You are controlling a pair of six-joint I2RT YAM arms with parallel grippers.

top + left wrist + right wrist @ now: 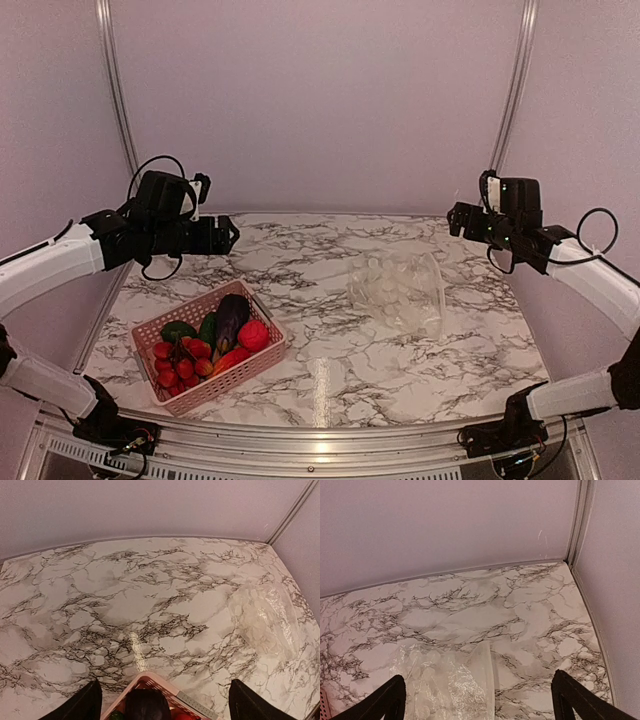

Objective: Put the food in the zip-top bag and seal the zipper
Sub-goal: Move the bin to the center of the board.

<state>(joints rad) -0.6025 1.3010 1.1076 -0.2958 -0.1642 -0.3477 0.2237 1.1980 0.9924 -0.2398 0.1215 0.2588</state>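
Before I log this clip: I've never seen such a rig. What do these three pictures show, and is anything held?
Two robot arms stand at the near edge of a marble-patterned table. The wide picture looks down from above and behind them; the other two come from a camera on each wrist, with that arm's own fingers dark at the bottom. The left tool and right tool hang open above the table, holding nothing. A pink basket holds toy food: eggplant, tomato, small red and green pieces. A clear bag lies to its right.
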